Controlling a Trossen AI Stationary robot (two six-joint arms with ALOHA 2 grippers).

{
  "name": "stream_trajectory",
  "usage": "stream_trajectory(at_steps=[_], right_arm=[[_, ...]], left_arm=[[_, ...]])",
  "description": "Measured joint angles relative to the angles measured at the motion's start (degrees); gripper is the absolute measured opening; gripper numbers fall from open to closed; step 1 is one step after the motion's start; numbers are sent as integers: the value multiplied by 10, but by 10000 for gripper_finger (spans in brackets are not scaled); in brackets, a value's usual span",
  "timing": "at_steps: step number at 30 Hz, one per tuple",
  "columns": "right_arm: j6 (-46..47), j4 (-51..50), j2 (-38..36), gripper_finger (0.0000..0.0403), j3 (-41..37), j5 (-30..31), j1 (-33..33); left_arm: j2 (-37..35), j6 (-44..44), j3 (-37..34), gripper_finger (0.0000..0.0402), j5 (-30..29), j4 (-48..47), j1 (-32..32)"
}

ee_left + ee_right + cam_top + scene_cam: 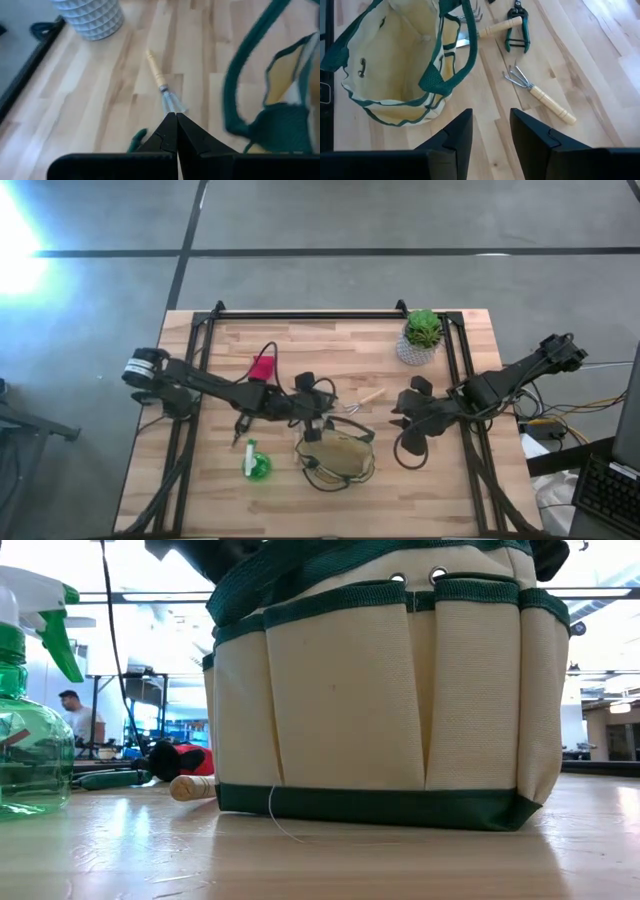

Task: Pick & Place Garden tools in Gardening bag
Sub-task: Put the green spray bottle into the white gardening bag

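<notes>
The gardening bag [336, 456], cream fabric with green trim, stands open near the table's front edge; its mouth [395, 60] shows in the right wrist view. My left gripper [176, 117] is shut above the table just beyond the bag's far side [328, 412], holding nothing. A wooden-handled rake [161, 80] lies ahead of it. My right gripper [490, 131] hangs open right of the bag [400, 423], with nothing between its fingers. Green-handled pruners [516, 27] and another wooden-handled tool [497, 27] lie past the rake [540, 94]. A green spray bottle [255, 466] stands left of the bag, and a red glove [262, 367] lies farther back.
A potted plant in a white pot [421, 337] stands at the back right. Dark rails [330, 313] frame the table's far edge and sides. In the low view the bag [390, 690] fills most of the picture, the spray bottle [30, 720] at its left.
</notes>
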Motion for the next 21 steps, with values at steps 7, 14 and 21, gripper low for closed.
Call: stream_trajectory(at_steps=[7,14,21], right_arm=[[-3,-1,0,130,0,0,0],[-3,-2,0,118,0,0,0],[-3,-2,-1,108,0,0,0]], left_arm=[[-30,-6,0,0,-28,-64,0],[-70,-43,0,7,-44,-163,0],[-117,-62,0,8,-56,-245,0]])
